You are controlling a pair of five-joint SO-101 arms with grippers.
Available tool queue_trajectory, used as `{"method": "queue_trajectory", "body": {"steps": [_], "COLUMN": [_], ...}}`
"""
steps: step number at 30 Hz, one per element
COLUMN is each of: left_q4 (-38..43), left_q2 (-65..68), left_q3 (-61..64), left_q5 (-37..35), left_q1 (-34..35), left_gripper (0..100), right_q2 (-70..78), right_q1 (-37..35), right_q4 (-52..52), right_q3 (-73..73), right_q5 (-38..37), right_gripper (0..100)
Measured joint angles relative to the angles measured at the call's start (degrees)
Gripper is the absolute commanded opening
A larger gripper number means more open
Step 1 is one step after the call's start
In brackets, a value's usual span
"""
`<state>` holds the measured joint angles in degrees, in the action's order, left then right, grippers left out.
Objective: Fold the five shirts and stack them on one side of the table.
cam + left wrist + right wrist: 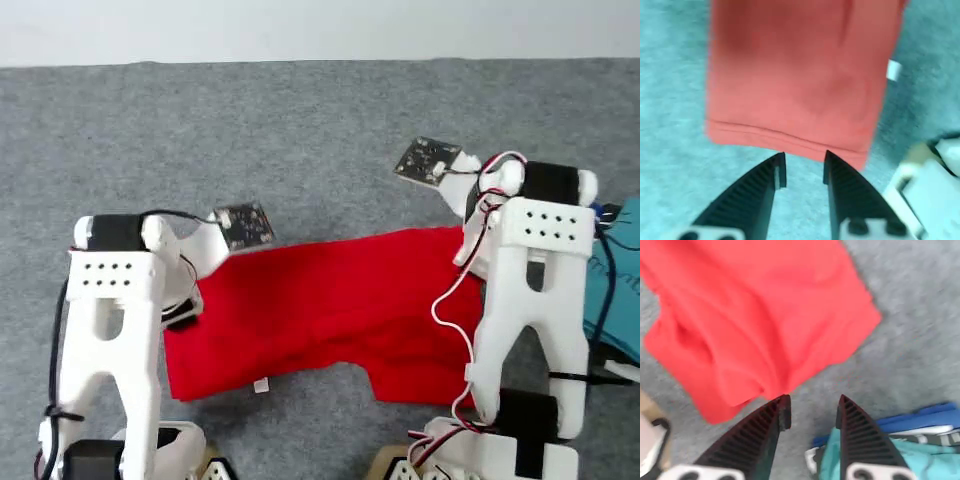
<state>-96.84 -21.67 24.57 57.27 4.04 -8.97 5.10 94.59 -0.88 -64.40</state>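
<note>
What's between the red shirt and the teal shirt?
High view: the right arm stands between the red shirt and teal shirt. Right wrist view: bare grey table there, under the open right gripper.

This looks like a robotics lab bench rather than a home. A white plastic arm stands at one end of the red shirt and a second arm at the other, with loose wires and a bare circuit board. Beneath the shirt lies a grey felt-covered table.
</note>
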Motion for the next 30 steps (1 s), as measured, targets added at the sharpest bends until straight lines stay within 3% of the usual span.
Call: {"method": "queue_trajectory", "body": {"steps": [8, 13, 20, 27, 30], "left_q4": [19.43, 26.29, 29.10, 29.19, 28.13], "left_q2": [4.57, 14.42, 26.46, 35.78, 38.51], "left_q3": [3.34, 3.52, 3.52, -2.02, -4.84], "left_q5": [-16.35, -20.75, -21.19, -21.36, -21.36], "left_q1": [6.77, 11.43, 12.92, 12.84, 12.84], "left_gripper": [13, 14, 14, 13, 7], "right_q2": [12.66, 22.33, 27.78, 28.31, 30.33], "right_q1": [-3.16, -3.43, -3.52, -3.52, -3.69], "right_q4": [-13.98, -20.92, -22.77, -22.77, -22.77], "right_q3": [0.00, 0.00, 2.99, 3.69, 3.78], "right_q5": [17.49, 25.85, 31.21, 31.65, 31.82], "right_gripper": [16.0, 16.1, 16.1, 16.0, 15.8]}}
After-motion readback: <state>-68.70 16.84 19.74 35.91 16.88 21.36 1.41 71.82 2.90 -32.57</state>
